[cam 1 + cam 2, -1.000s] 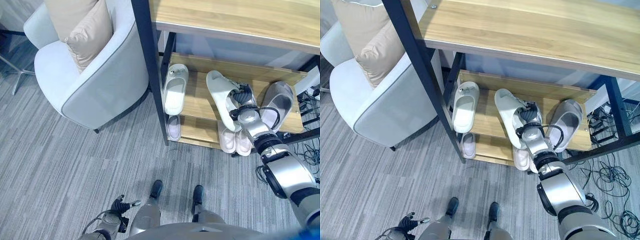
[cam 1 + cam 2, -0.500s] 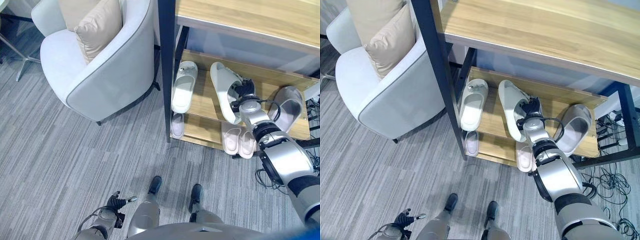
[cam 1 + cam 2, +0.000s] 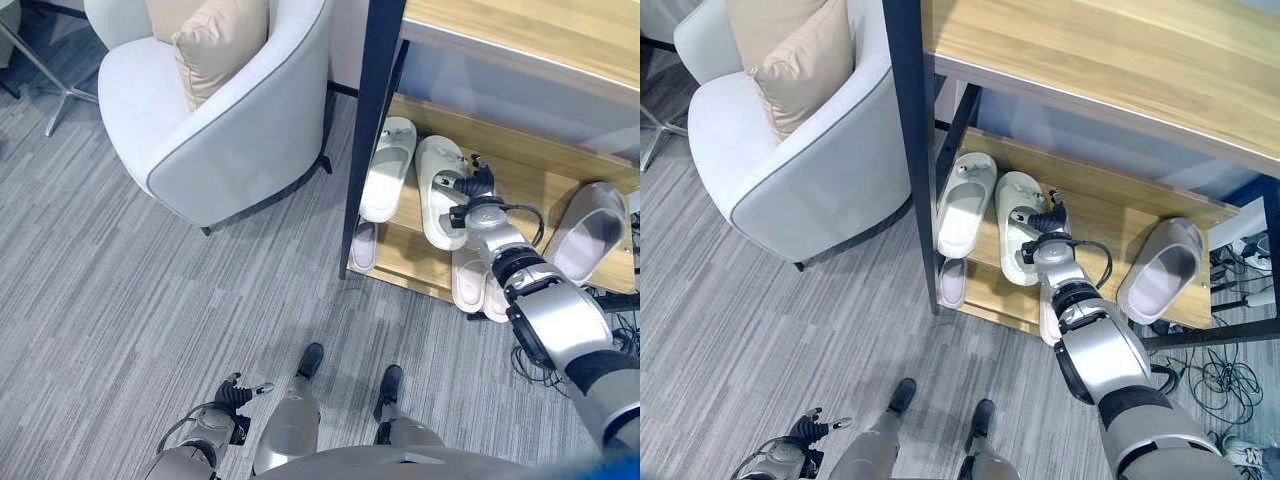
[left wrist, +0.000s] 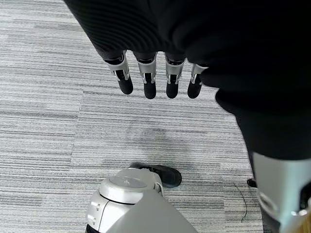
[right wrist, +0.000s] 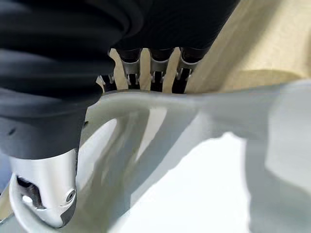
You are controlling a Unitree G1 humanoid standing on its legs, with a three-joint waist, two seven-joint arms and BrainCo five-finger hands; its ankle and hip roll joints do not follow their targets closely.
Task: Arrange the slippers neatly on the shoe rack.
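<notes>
The right hand [image 3: 471, 190], now releasing the white slipper [image 3: 437, 190], has laid it flat.

A home-like lounge or entryway. A white armchair [image 3: 215, 120] with beige cushions [image 3: 215, 45] sits on grey carpet [image 3: 130, 300]. Beside it stands a wooden shoe rack [image 3: 520, 175] holding slippers [image 3: 385, 182].

Soft, even room light with gentle shadows

Daylight-like light fell from above, bright and diffuse. The shoe rack's top board [image 3: 1120, 60] carried a mild sheen and threw shade over the far part of the shelf [image 3: 520, 170] beneath it. The armchair [image 3: 230, 130] left a soft dark shadow on the carpet [image 3: 120, 300] under its near edge. The white slipper [image 5: 204, 160], flat on the shelf by the right hand [image 5: 43, 194], glowed pale with grey streaks of shade under its strap. Below the left hand [image 4: 155, 82] lay a faint shadow on the floor
</notes>
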